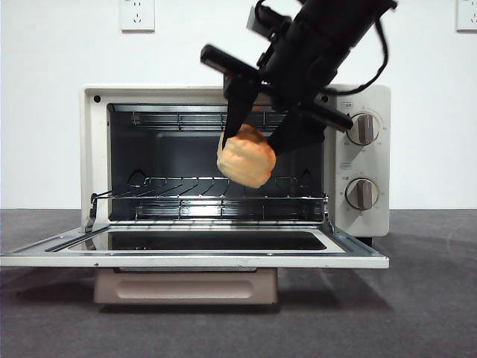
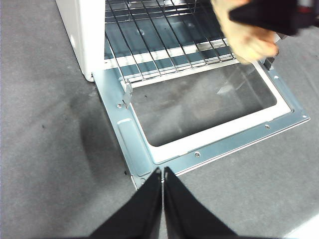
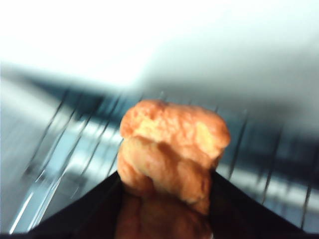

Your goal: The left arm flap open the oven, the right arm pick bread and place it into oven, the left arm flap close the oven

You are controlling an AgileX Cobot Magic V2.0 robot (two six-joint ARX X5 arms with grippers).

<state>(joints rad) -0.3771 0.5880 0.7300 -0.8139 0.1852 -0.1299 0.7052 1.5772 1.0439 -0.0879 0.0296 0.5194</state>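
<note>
The cream-white oven (image 1: 361, 160) stands with its glass door (image 1: 201, 257) flapped down flat and its wire rack (image 1: 209, 198) bare. My right gripper (image 1: 257, 145) comes in from the upper right, shut on the golden-orange bread (image 1: 246, 159), and holds it in the oven's mouth above the rack. The right wrist view shows the bread (image 3: 172, 144) between my jaws with the rack blurred beyond. My left gripper (image 2: 163, 174) is shut and empty, just off the outer left corner of the open door (image 2: 219, 144). The bread (image 2: 249, 37) and the right gripper show in that view too.
The oven has two grey knobs (image 1: 363, 128) on its right panel and a tan handle (image 1: 186, 286) hanging under the open door. The dark grey table (image 1: 425, 298) surrounds it. A white wall with sockets (image 1: 137, 13) is behind.
</note>
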